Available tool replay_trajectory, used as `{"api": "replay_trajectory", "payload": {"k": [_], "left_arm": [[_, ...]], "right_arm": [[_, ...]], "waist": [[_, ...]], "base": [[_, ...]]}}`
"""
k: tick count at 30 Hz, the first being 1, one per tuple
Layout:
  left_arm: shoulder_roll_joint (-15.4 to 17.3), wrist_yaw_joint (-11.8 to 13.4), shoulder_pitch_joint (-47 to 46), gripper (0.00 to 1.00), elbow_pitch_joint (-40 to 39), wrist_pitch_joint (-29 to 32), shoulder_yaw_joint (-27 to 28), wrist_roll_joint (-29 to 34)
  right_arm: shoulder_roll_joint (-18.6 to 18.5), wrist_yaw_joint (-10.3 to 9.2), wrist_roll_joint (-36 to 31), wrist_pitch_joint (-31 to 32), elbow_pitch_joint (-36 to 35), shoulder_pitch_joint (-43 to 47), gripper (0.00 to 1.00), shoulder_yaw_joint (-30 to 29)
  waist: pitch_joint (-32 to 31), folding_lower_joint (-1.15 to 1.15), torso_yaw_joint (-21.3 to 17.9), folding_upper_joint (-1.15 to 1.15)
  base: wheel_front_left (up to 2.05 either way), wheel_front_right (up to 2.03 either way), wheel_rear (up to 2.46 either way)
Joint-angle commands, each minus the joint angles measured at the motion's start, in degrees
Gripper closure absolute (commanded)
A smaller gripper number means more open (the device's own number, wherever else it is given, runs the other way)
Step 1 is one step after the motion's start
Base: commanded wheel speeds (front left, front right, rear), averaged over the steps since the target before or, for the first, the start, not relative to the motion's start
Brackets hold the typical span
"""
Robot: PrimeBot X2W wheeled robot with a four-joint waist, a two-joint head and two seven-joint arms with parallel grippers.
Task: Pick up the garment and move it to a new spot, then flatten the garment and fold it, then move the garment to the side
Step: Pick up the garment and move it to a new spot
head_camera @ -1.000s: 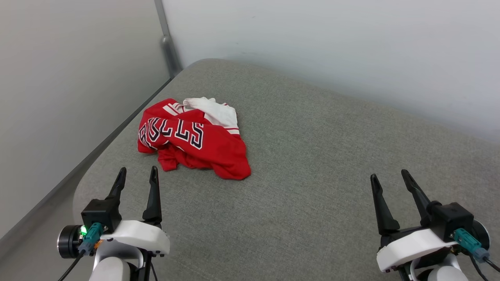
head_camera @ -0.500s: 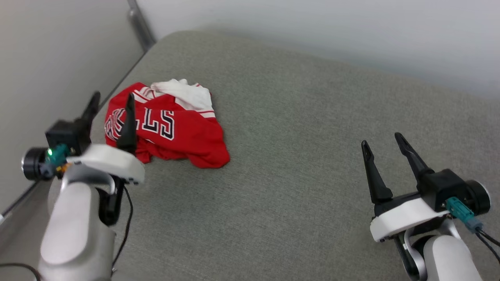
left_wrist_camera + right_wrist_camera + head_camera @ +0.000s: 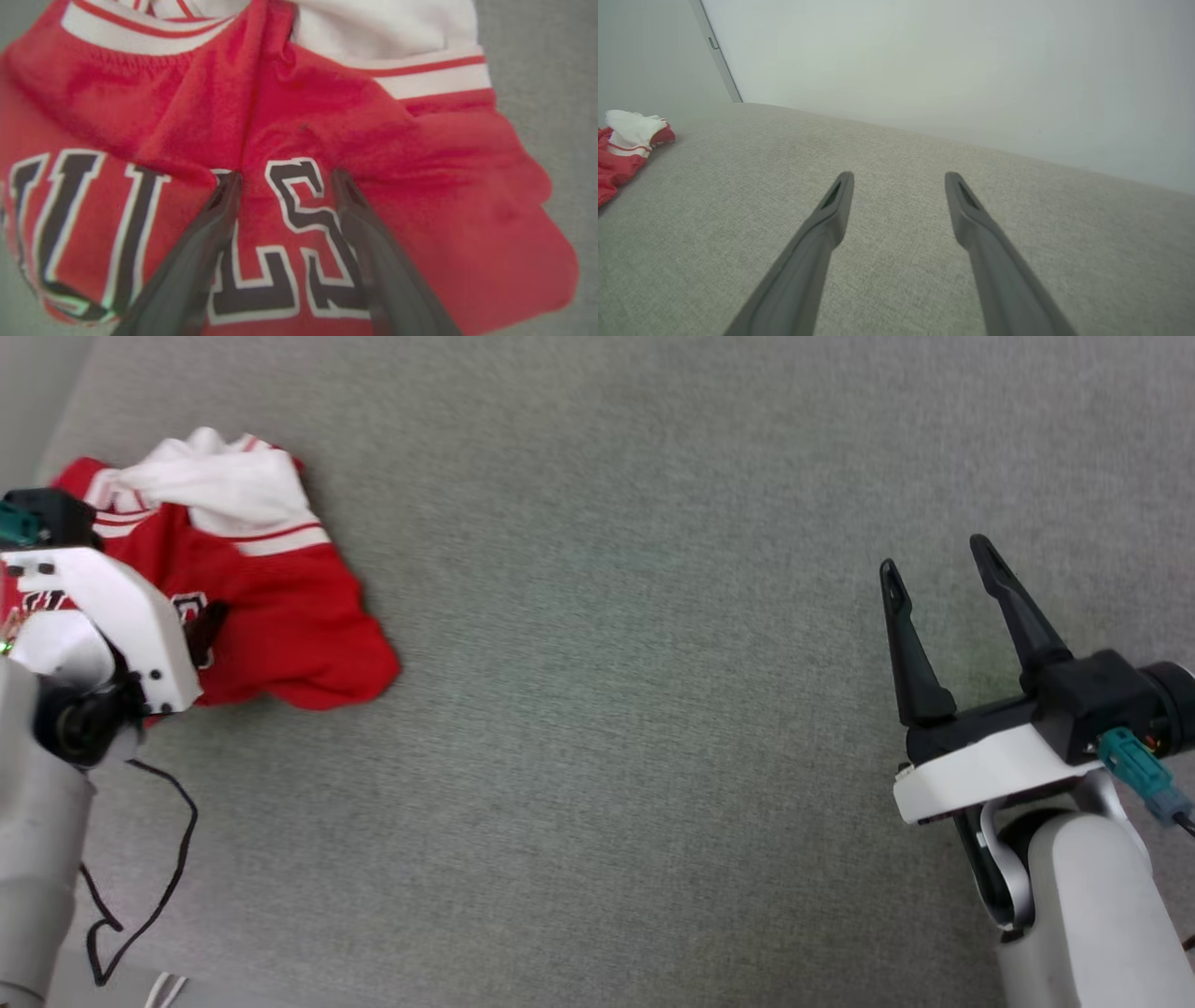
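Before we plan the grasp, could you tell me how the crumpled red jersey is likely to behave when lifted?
The jersey lies bunched in soft folds, so it will probably hang limp rather than keep its shape. A pinch by the open left gripper would likely raise one layer first, the rest trailing. The cloth looks thin, so probably light.

Lettering on the garment (image 3: 420,140) — one word, partly readable
Black block letters with white outlines on the red chest read "ULLS" in the left wrist view — the word runs off that picture's left edge
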Motion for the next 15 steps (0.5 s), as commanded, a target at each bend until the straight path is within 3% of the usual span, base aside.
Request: {"api": "replay_trajectory", "payload": {"k": [1,6,8,9,15], "left_arm": [[0.6,0.0,-1.0,0.00,1.1,1.8,-0.1,-1.5],[0.9,0.1,-0.8,0.00,6.4,6.6,-1.2,-5.3],[0.5,0.1,-0.9,0.79,8.2,6.9,-1.3,-6.0],[0.2,0.1,-0.9,1.00,9.0,7.6,-1.6,-6.3],[1.4,0.2,-3.6,1.00,10.4,2.7,-2.5,-4.4]], "right_arm": [[0.0,-0.04,0.1,-0.3,0.0,-1.5,0.00,0.2],[0.0,-0.03,0.2,-0.7,0.5,-2.8,0.00,0.6],[0.0,-0.03,0.3,-0.8,0.7,-3.1,0.00,0.4],[0.0,-0.03,0.3,-0.9,0.8,-3.3,0.00,0.4],[0.0,-0.04,0.1,-1.3,1.8,-3.3,0.00,-0.2]], "waist": [[3.0,-0.01,-2.0,0.00],[4.9,-0.01,-2.7,0.00],[5.3,-0.01,-2.7,0.00],[5.4,-0.01,-2.7,0.00],[3.9,-0.01,-2.4,0.00]], "base": [[0.00,0.00,0.00],[0.00,0.00,0.00],[0.00,0.00,0.00],[0.00,0.00,0.00],[0.00,0.00,0.00]]}}
